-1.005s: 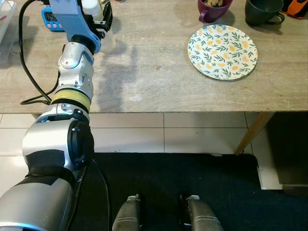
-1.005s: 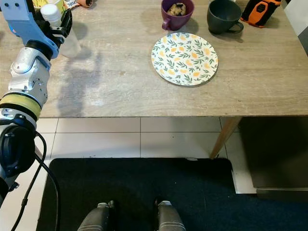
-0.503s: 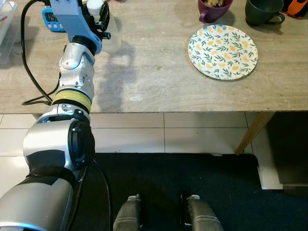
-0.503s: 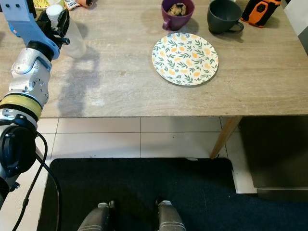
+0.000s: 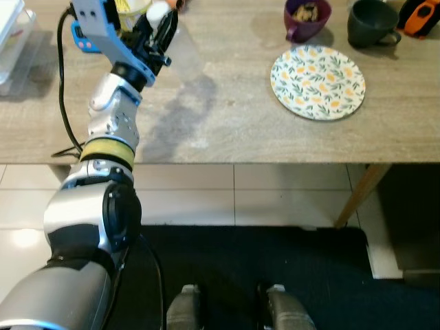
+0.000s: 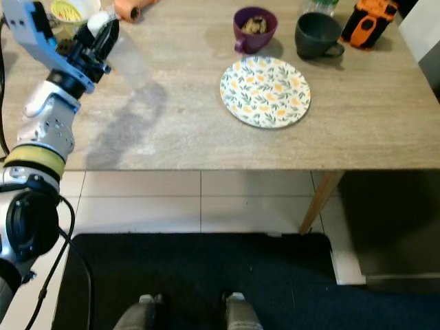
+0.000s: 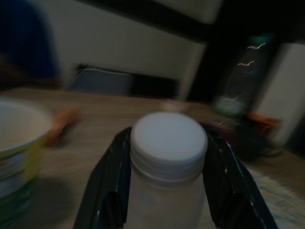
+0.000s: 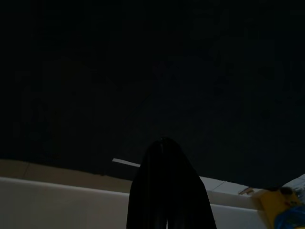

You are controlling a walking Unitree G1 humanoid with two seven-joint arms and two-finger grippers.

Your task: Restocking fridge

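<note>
The left tool (image 7: 167, 191) grips a white-capped bottle (image 7: 167, 162) above the table (image 5: 227, 117); right tool's (image 8: 166, 191) fingers pressed together.

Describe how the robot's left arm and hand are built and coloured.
The left arm has silver segments, a yellow-green band, a black joint housing and a blue wrist bracket. A black cable loops alongside it. The left hand has two long black fingers.

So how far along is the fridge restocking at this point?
Early. Done: the left tool has closed on the clear white-capped bottle, which is tilted and looks lifted off the wooden table. In hand: that one bottle. Left: carrying it to the fridge and placing it. The yellow tub, purple bowl, dark mug and floral plate sit untouched. The right arm hangs idle.
</note>
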